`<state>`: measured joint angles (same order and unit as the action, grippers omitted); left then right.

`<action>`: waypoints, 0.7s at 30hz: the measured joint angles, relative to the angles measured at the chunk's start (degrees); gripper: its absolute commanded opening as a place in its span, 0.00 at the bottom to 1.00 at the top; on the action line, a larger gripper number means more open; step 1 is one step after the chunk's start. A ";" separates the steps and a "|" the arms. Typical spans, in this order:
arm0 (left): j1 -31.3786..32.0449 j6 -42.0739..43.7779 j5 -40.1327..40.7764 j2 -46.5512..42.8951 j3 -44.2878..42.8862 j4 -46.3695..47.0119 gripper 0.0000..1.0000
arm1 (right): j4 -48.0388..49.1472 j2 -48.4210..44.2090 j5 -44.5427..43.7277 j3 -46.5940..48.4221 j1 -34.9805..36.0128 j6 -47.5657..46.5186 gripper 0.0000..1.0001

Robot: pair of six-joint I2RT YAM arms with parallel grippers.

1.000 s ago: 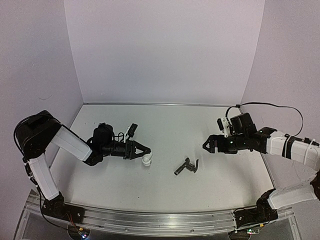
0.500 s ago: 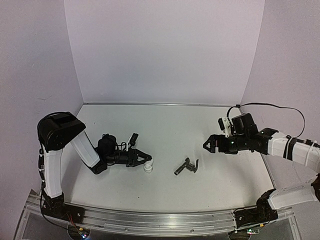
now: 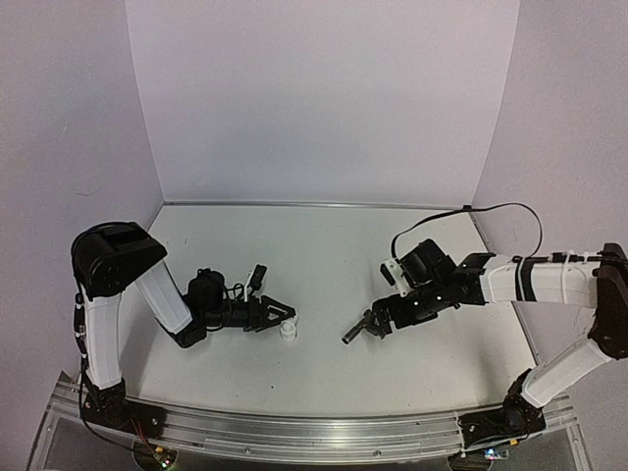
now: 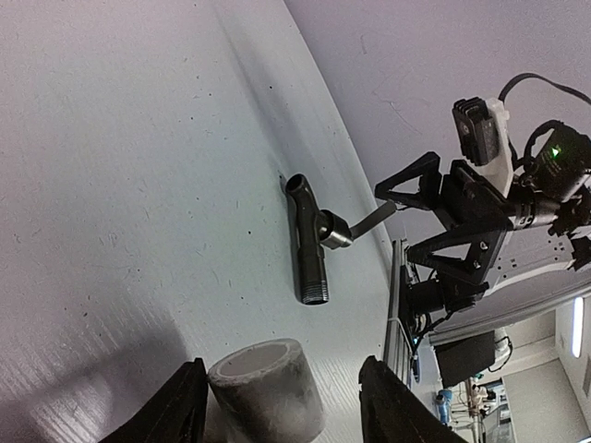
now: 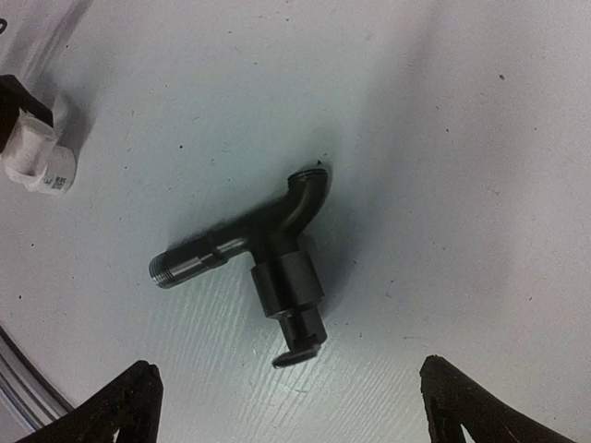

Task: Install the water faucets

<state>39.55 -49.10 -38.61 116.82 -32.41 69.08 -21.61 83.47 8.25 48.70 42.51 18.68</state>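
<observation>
**Desk:** What sits nearest the lens?

**Field:** The metal rail along the near edge of the worktop, where both arms are bolted. Just past it the left arm lies low. The left jaws are parted around the white fitting, which stands upright on the worktop. In the left wrist view one finger sits against the fitting and the other stands off it with a gap. The left jaws are loose about the part, not clamped on it.

**Desk:** And the tap?

**Field:** The dark grey tap lies on its side a little farther in, near the fitting but apart from it. Its threaded end is turned toward the fitting's side. The right arm reaches in from the right. The right jaws hang spread wide over the tap and grip nothing.

**Desk:** Which step is in hand?

**Field:** By the look of it, picking up the tap: the fitting is standing and the tap is not yet lifted. The next move would call for the right jaws to come down astride the tube and close, clear of the bent lever. The thread would then have to line up with the fitting's open mouth. The left jaws would likely have to close on the fitting to steady it.

**Desk:** Beyond that?

**Field:** Only the pale walls rising from the worktop's far edge.
</observation>
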 measured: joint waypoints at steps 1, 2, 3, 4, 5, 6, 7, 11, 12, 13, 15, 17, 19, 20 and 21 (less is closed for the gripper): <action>0.00 0.78 0.24 -0.61 0.38 -0.20 0.77 | -0.28 0.73 -1.06 0.70 0.94 -0.21 0.97; 0.00 0.77 0.53 -1.33 0.59 -0.95 0.79 | -0.68 1.34 -2.62 1.32 1.81 -0.32 0.95; 0.00 1.44 1.02 -2.64 0.82 -2.24 0.81 | -0.99 1.99 -4.02 1.79 2.49 -0.40 0.93; 0.00 1.99 1.37 -4.17 0.94 -3.46 0.83 | -1.35 2.79 -5.57 2.19 3.01 -0.41 0.91; 0.00 2.68 1.78 -5.82 1.04 -4.73 0.85 | -1.71 3.63 -7.13 2.56 3.53 -0.46 0.88; 0.01 3.67 2.55 -7.89 1.02 -6.53 0.86 | -2.11 4.59 -8.74 2.89 4.07 -0.55 0.86; 0.02 4.66 3.51 -10.30 0.99 -8.93 0.87 | -2.39 5.62 -10.15 3.21 4.53 -0.57 0.84; 0.03 9.11 8.67 -20.91 0.46 -19.85 0.88 | -2.38 9.42 -13.36 4.26 5.55 -1.22 0.74; 0.04 9.91 10.00 -23.18 0.20 -22.37 0.88 | -1.98 10.23 -13.74 4.53 5.62 -1.53 0.71; 0.04 10.62 11.26 -25.44 -0.15 -24.97 0.88 | -1.48 10.86 -13.97 4.67 5.66 -1.92 0.67; 0.04 11.55 13.70 -29.44 -0.88 -29.64 0.87 | -0.50 11.54 -14.14 4.74 5.68 -2.08 0.54; 0.04 11.68 14.97 -32.06 -1.56 -32.87 0.88 | 0.55 12.08 -13.82 4.94 5.68 -2.43 0.38; 0.04 11.42 15.47 -33.90 -2.09 -35.16 0.88 | 1.69 12.44 -13.31 5.12 5.68 -2.49 0.21; 0.09 11.00 15.52 -34.46 -2.37 -36.13 0.88 | 2.09 12.45 -12.85 5.14 5.68 -2.29 0.14; 0.23 10.39 15.60 -34.75 -2.60 -36.79 0.88 | 2.54 12.45 -12.44 5.16 5.68 -1.93 0.09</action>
<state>39.78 -38.71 -23.01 82.07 -35.01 32.30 -19.07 95.92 -4.19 53.86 48.18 16.75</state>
